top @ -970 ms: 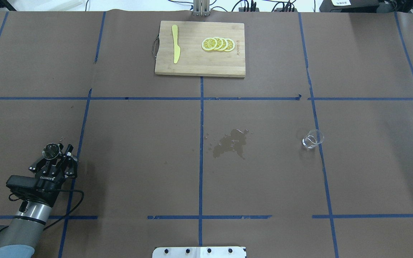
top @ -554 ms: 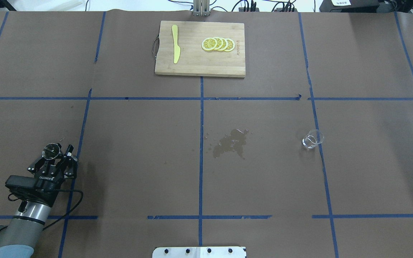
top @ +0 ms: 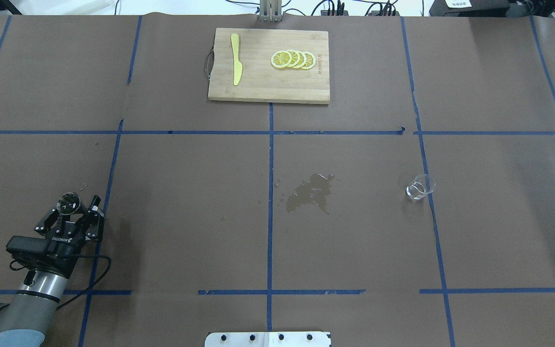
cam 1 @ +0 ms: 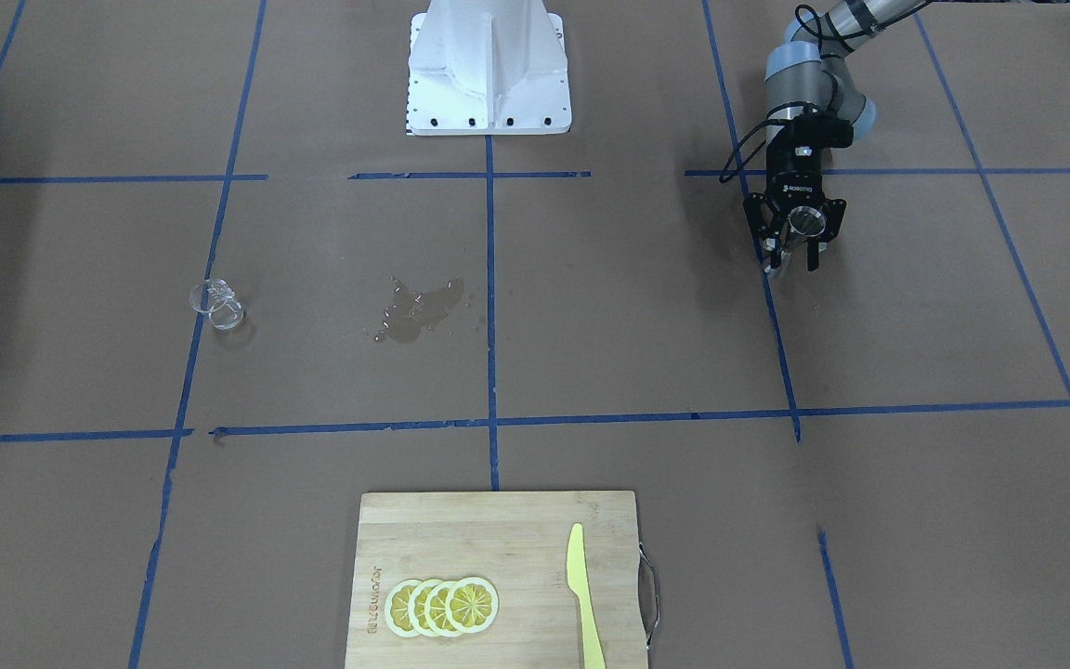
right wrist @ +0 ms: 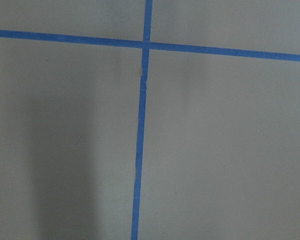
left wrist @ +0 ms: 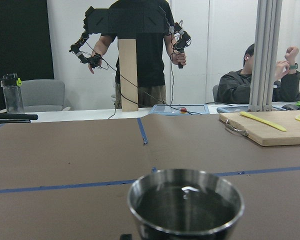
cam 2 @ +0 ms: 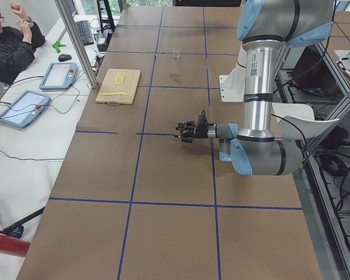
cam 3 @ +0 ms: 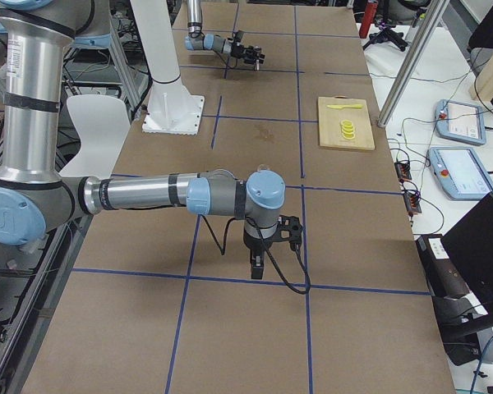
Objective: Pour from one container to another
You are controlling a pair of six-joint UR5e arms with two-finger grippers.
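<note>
A small metal cup [top: 70, 203] with dark liquid in it stands upright on the table at the near left. My left gripper [top: 76, 207] is opening around it, fingers on either side. The left wrist view shows the cup [left wrist: 186, 205] close up at the bottom, its rim level; the fingers are out of frame. From the front, the cup [cam 1: 809, 221] and left gripper [cam 1: 793, 260] appear at the upper right. A clear glass beaker [top: 420, 187] stands alone at mid-right, also seen as the beaker [cam 1: 216, 305]. My right gripper [cam 3: 257, 264] hangs over bare table; I cannot tell its state.
A wet spill [top: 309, 193] marks the paper near the table's centre. A wooden cutting board [top: 258, 86] at the far edge carries a yellow knife [top: 235, 59] and lemon slices [top: 293, 59]. A seated person [cam 2: 11, 41] and a standing person [left wrist: 137, 55] are beyond the table.
The left gripper and its cup have stayed in place. The beaker and spill have not moved.
</note>
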